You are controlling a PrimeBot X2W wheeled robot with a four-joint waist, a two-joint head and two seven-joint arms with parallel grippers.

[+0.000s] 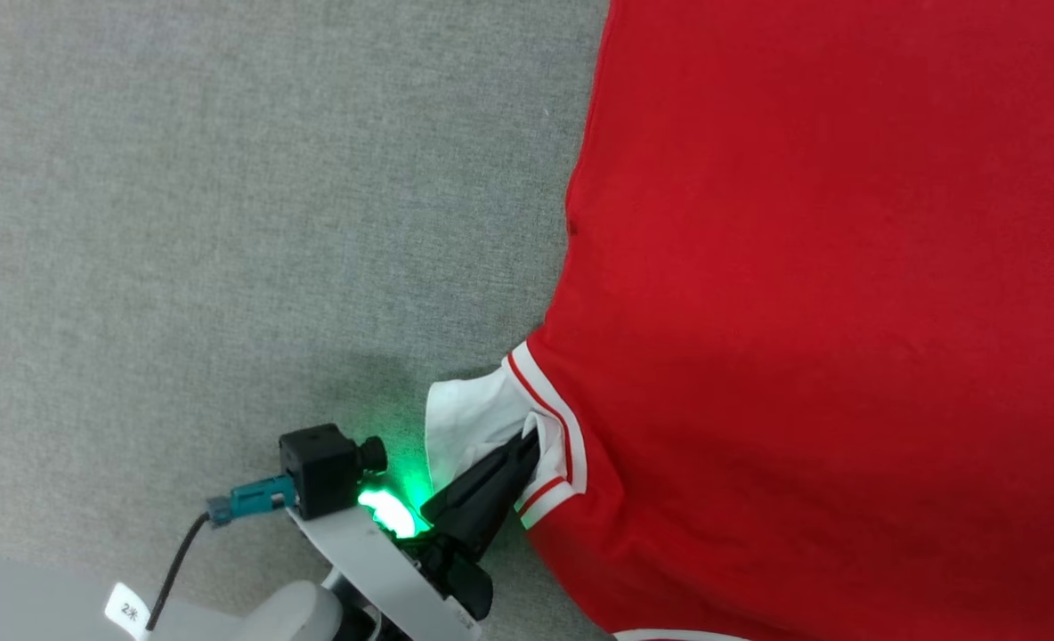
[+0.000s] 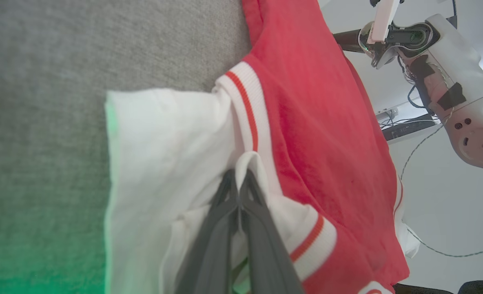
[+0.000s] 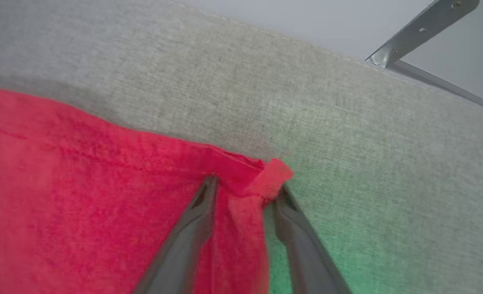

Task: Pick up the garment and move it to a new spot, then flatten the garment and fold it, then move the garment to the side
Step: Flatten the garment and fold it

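The garment, red with white sleeves, lies spread over the right part of the grey fabric surface. My left gripper is shut on the bunched white sleeve beside its red-and-white striped trim. In the left wrist view the left gripper has its two dark fingers pressed together with the sleeve cloth pinched at their tips. My right gripper stands open at a red hem corner of the garment, one finger on each side of the rolled cloth. The chest numerals are hidden.
The grey surface runs free to the left of the garment. Its far edge and a metal bracket show in the right wrist view. My right arm hangs beyond the garment's far side, with cables on the pale floor below.
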